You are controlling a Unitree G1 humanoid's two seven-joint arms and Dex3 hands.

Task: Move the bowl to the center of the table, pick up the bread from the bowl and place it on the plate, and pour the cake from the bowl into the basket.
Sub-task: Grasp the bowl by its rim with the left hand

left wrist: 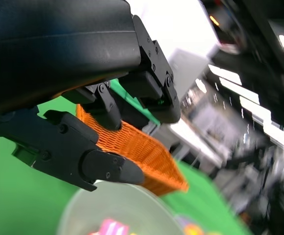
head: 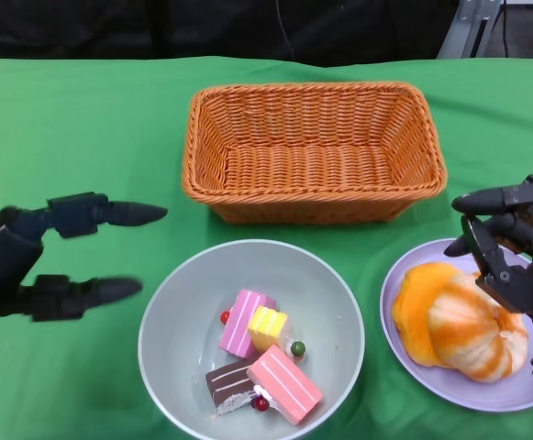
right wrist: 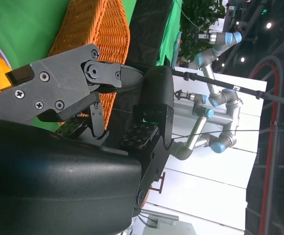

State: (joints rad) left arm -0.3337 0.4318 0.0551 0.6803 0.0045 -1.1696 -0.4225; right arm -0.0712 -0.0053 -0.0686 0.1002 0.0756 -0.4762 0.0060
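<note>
Basket (head: 314, 151): woven orange wicker, rough. Table cover (head: 64, 128): matt green cloth. Bowl (head: 179, 302): smooth grey plastic. Hand shells: matt black.

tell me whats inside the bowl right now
The grey bowl holds toy cake pieces: pink, yellow and brown slices with small red and green berries. No bread; it is on the purple plate. Anything beneath the slices is hidden.

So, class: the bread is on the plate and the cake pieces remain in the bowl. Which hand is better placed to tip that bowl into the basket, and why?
Probably the left hand: open and empty beside the bowl. The right hand hovers over the bread on the plate, farther away.
</note>
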